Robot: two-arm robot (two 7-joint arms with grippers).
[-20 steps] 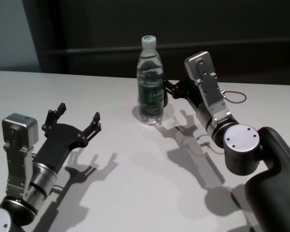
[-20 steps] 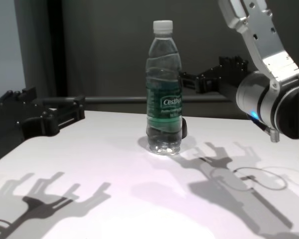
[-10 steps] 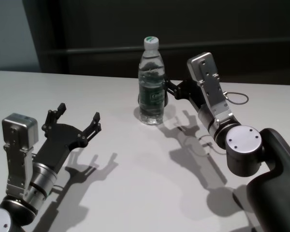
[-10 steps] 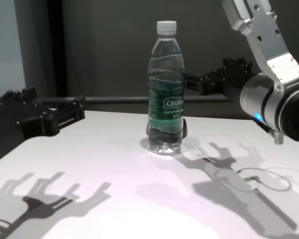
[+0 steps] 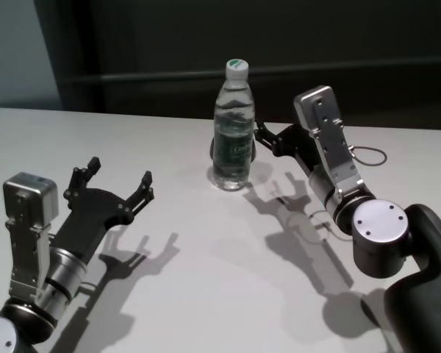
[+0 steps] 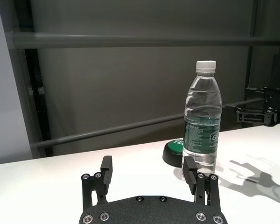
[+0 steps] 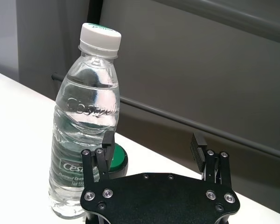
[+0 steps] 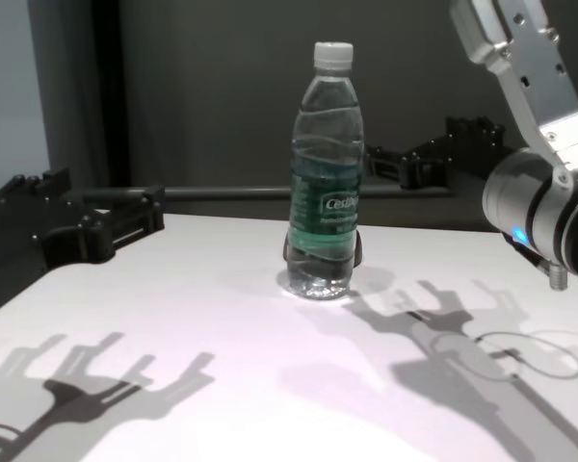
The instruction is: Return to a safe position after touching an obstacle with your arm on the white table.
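The obstacle, a clear water bottle [image 5: 234, 129] with a white cap and green label, stands on the white table [image 5: 206, 279] and leans slightly to the right. My right gripper [image 5: 263, 140] is open and hovers just right of the bottle at label height. Whether a fingertip touches the bottle I cannot tell. In the right wrist view the bottle [image 7: 86, 135] sits close beside one finger [image 7: 107, 144] of that gripper [image 7: 151, 140]. My left gripper [image 5: 120, 173] is open and empty, low at the near left, well away from the bottle [image 6: 203, 121].
A small black disc with a green top [image 6: 173, 150] lies just behind the bottle's base. A thin cable loop [image 5: 367, 156] hangs from my right arm. A dark rail runs along the wall behind the far edge.
My right arm and gripper have drawn back to the right, away from the bottle. The bottle's top has shifted right. The left arm has not moved.
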